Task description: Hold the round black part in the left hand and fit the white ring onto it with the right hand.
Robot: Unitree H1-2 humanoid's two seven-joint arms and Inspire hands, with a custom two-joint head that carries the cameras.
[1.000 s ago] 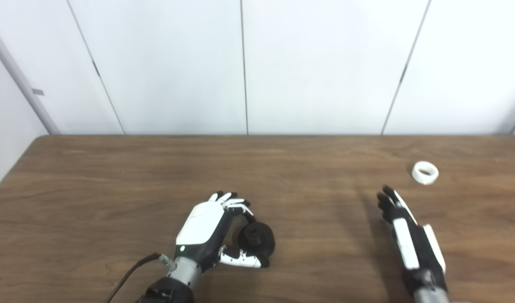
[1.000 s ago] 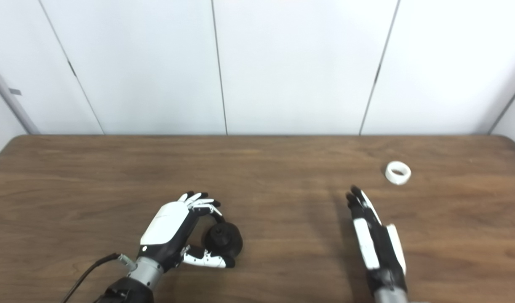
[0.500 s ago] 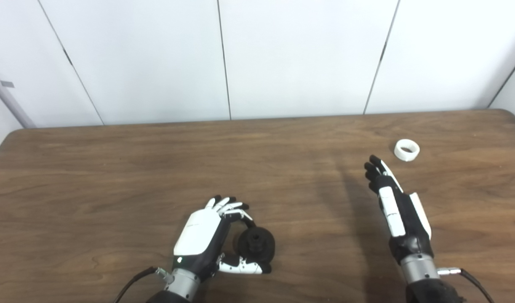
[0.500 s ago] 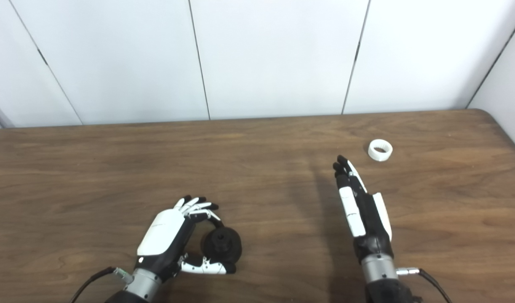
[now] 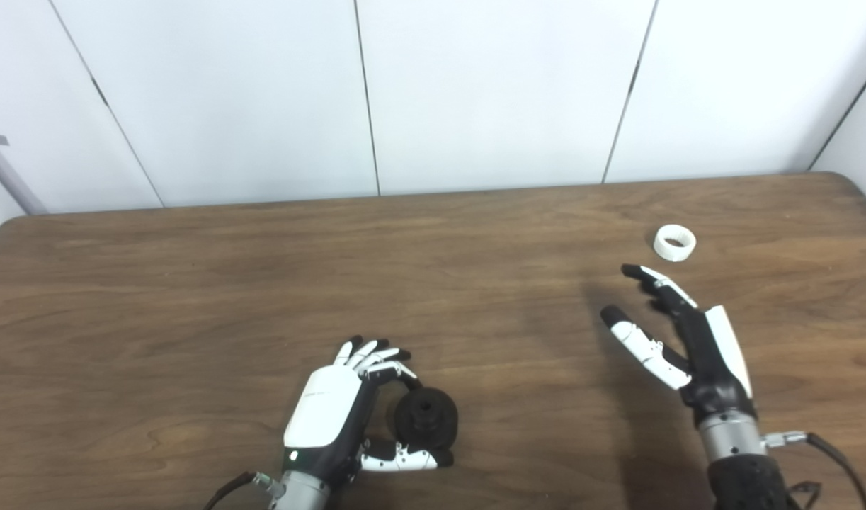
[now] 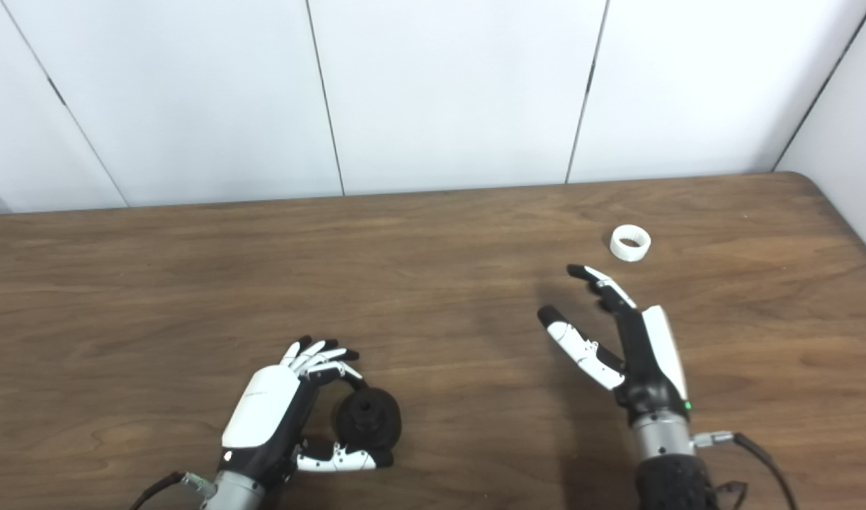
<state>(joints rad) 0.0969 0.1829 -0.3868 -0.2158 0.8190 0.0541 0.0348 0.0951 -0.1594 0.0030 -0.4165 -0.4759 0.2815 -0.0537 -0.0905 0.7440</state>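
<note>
Cupping the round black part (image 5: 425, 427) in my left hand (image 5: 333, 411) near the worktop's (image 5: 192, 283) front edge frees my open, empty right hand (image 5: 677, 340) for the white ring (image 5: 674, 243) by the right edge.

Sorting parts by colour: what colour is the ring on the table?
White; the ring shows best in the left eye view.

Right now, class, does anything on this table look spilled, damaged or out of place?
Nothing stands out. The white ring lies intact on the table, the left hand grips the round black part, and the open right hand is short of the ring.
</note>
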